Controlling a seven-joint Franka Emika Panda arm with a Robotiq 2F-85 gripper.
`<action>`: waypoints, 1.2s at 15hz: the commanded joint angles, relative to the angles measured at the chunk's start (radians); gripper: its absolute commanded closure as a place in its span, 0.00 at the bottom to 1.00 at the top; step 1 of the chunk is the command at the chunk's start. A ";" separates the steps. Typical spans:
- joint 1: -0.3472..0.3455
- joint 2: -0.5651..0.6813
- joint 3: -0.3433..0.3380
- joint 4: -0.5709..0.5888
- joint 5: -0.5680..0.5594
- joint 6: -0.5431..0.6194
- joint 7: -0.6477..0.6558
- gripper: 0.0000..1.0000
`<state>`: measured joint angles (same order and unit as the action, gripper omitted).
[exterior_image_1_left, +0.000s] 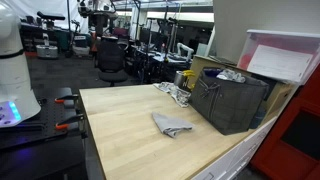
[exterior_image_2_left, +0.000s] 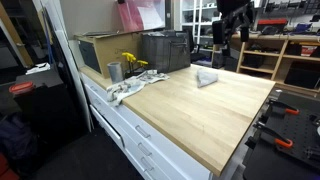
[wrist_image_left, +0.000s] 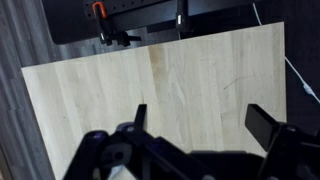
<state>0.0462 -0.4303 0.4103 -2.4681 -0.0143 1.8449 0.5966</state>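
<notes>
Grey cloth (exterior_image_1_left: 170, 125) (exterior_image_2_left: 207, 78) lies crumpled near the middle of the wooden tabletop (exterior_image_1_left: 120, 145) (wrist_image_left: 150, 80), alone on bare wood and well apart from the clutter behind it. The gripper (wrist_image_left: 198, 114) hangs above the table with its two dark fingers (wrist_image_left: 140, 112) spread wide and nothing between them; in the wrist view mostly plain wood lies beneath, and only a small piece of the cloth can be made out at the bottom. Orange-handled clamps (wrist_image_left: 98, 10) (exterior_image_1_left: 65, 98) sit at the table's edge. Farther back, a dark mesh crate (exterior_image_1_left: 235, 100) (exterior_image_2_left: 165, 50) stands at the rear of the surface. Beside it are a metal cup (exterior_image_2_left: 114, 71), yellow flowers (exterior_image_2_left: 133, 62) and a pale rag (exterior_image_2_left: 125, 90). A clear plastic bin (exterior_image_1_left: 285, 55) rests beyond the crate.
</notes>
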 joint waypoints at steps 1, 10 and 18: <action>0.036 0.007 -0.034 0.002 -0.014 -0.003 0.013 0.00; -0.065 0.078 -0.252 0.083 -0.058 -0.007 -0.101 0.00; -0.177 0.323 -0.489 0.350 0.055 -0.066 -0.255 0.00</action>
<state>-0.1072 -0.2293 -0.0276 -2.2589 -0.0250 1.8438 0.3833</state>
